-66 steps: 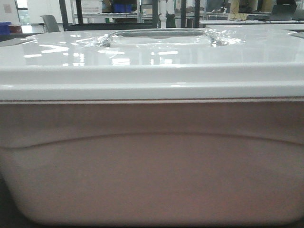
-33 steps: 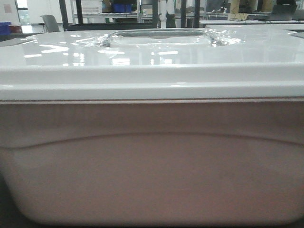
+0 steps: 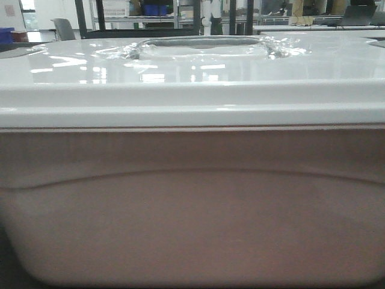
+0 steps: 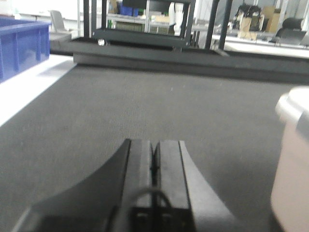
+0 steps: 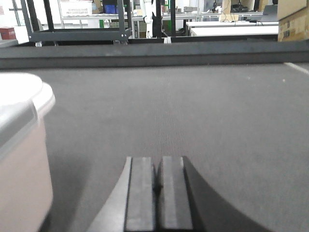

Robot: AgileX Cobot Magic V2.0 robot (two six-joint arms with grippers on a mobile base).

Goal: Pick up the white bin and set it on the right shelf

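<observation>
A dark grey, felt-textured desk [image 4: 145, 101] stretches ahead of both wrist cameras and ends at a low black raised edge. Beyond it stand black-framed racks [image 4: 145, 36], long white tables [image 5: 231, 30], a grey chair [image 3: 63, 28] and a brown cardboard box [image 5: 292, 19]. A blue plastic crate [image 4: 21, 46] sits on a white strip at the desk's left side. The large milky, pinkish-white translucent plastic bin [image 3: 192, 211] stands on the desk close to the front camera and fills that view. Its glossy white lid [image 3: 192, 72] mirrors the ceiling lights, and the recessed handle [image 3: 201, 47] shows at the top. The bin lies between the arms: its rounded corner appears right of the left claw [image 4: 153, 145] and left of the right claw [image 5: 157, 162], with neither touching it. Each claw hangs low over the desk, its black fingers pressed together with only a thin slit between them and nothing held. Against the front view a second ago, the bin fills the frame almost identically, its lid edge only a trace lower.
</observation>
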